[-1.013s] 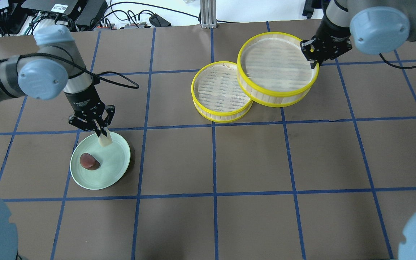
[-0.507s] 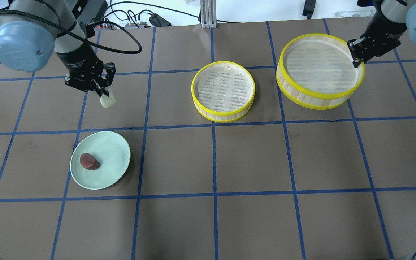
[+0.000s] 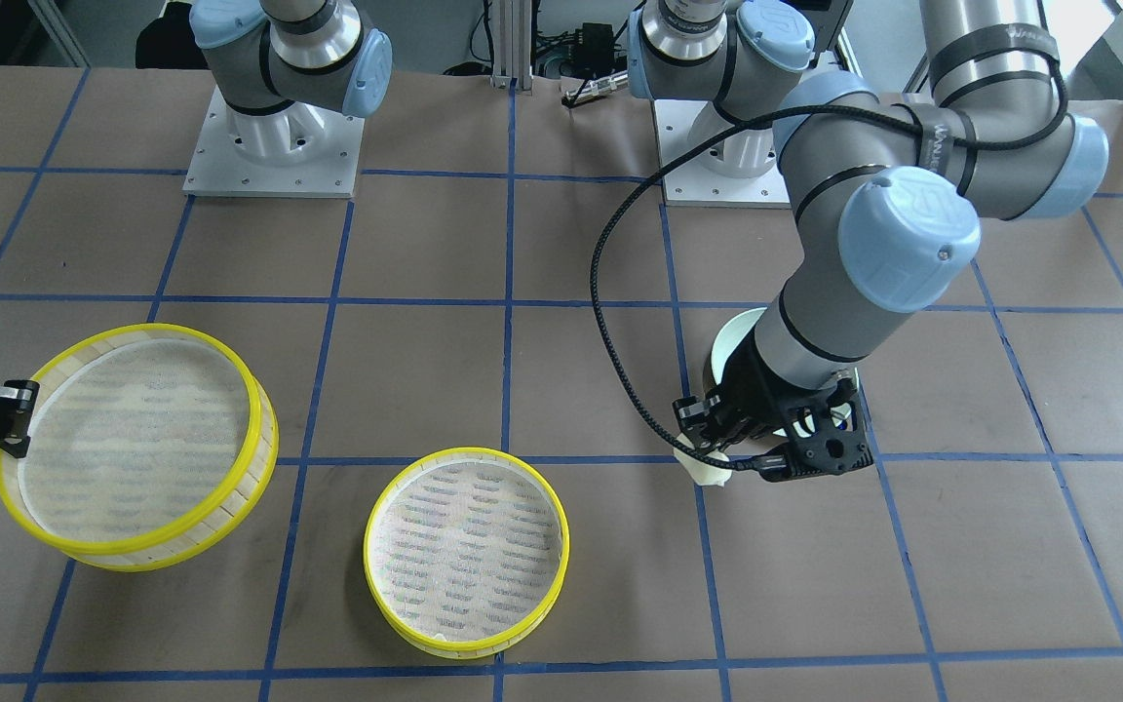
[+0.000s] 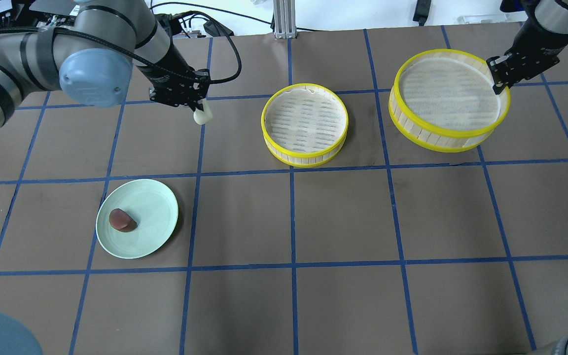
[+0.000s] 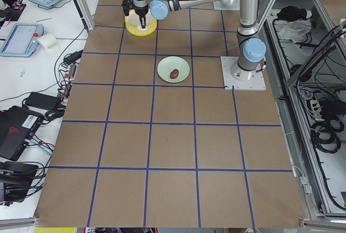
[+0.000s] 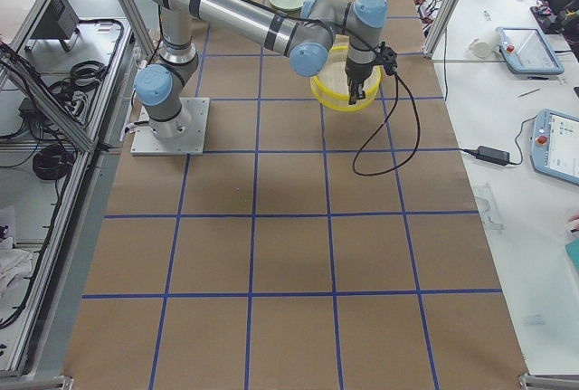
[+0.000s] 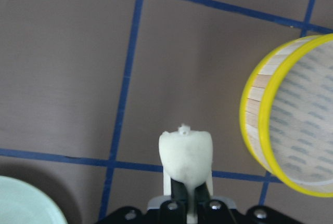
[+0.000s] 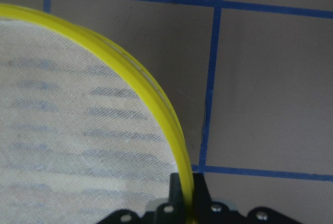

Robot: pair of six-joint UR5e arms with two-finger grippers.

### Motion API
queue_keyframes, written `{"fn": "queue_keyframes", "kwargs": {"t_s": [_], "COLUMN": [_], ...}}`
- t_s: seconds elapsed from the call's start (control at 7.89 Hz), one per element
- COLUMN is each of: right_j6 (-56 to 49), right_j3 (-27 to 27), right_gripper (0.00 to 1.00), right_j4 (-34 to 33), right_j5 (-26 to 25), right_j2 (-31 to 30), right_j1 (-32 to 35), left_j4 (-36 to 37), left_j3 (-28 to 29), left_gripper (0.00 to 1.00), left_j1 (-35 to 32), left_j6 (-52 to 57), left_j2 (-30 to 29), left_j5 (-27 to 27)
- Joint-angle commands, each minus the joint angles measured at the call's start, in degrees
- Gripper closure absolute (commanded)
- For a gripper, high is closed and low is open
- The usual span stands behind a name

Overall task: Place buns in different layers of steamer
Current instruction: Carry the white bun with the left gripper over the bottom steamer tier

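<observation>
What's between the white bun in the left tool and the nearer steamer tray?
Only bare brown table separates the white bun from that steamer tray, seen overhead.

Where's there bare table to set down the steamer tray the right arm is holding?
Widest bare stretch: the robot-side half of the table, right of the green plate, in front of the resting tray. The gap between it and the held tray in the right claw is narrow. The left claw holds the white bun left of the resting tray.

The left gripper holds the cream-white oblong bun up. The reddish-brown dome bun sits on a green plate. One yellow-rimmed round mesh tray lies flat. The right gripper pinches the other tray by its rim.
</observation>
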Motion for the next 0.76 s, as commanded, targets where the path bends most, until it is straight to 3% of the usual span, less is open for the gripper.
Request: {"fn": "queue_keyframes", "kwargs": {"t_s": [0.0, 0.25, 0.38, 0.51, 0.63], "right_j6": [-0.6, -0.8, -0.8, -0.8, -0.8], "right_j3": [0.1, 0.2, 0.3, 0.3, 0.3], "right_gripper": [1.0, 1.0, 1.0, 1.0, 1.0], "right_j4": [-0.1, -0.1, 0.0, -0.1, 0.0], "right_j5": [-0.2, -0.2, -0.2, -0.1, -0.1], "right_j2": [0.3, 0.3, 0.3, 0.3, 0.3], "right_j1": [-1.2, -1.4, -1.4, -1.4, -1.4], "left_j4": [10.7, 12.7, 15.3, 17.3, 19.2], "left_j3": [0.0, 0.0, 0.0, 0.0, 0.0], "left_gripper": [0.99, 0.98, 0.92, 0.84, 0.82], "left_j1": [-5.5, -9.2, -10.1, -10.6, -10.6], "left_j6": [-5.7, -6.6, -6.8, -6.9, -6.8], "left_j2": [-4.7, -6.2, -7.4, -8.8, -10.3], "left_j5": [-8.1, -10.2, -13.7, -14.2, -14.2]}}
